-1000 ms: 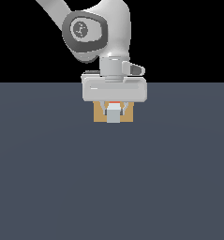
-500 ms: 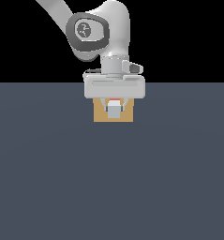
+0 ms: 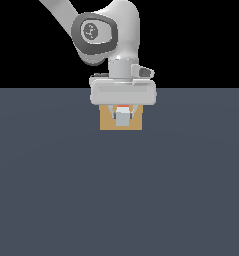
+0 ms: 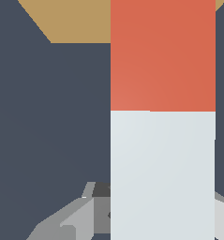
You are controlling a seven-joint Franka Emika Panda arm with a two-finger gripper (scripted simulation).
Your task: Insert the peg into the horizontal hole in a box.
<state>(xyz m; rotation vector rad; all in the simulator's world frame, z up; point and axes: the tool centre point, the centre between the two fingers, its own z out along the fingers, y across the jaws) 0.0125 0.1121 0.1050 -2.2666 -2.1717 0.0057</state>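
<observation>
My gripper (image 3: 122, 119) is shut on the peg (image 3: 122, 117), which points away from the exterior camera toward the tan box (image 3: 107, 122) right behind it. I see the peg's pale grey end face with a sliver of orange-red above it. In the wrist view the peg (image 4: 162, 164) is a broad upright strip right of centre, pale grey near my fingers (image 4: 66, 218) and orange-red (image 4: 162, 56) toward the box (image 4: 71, 21). The orange-red end reaches over the box's edge. The hole is hidden behind the peg and gripper.
A flat dark grey-blue floor (image 3: 119, 200) stretches all around the box. The arm's wrist and hand (image 3: 122, 92) hang just above the box. Beyond the floor's far edge is black.
The arm's upper joints have shifted slightly toward the exterior view's right. The hand, peg and box look nearly the same as before.
</observation>
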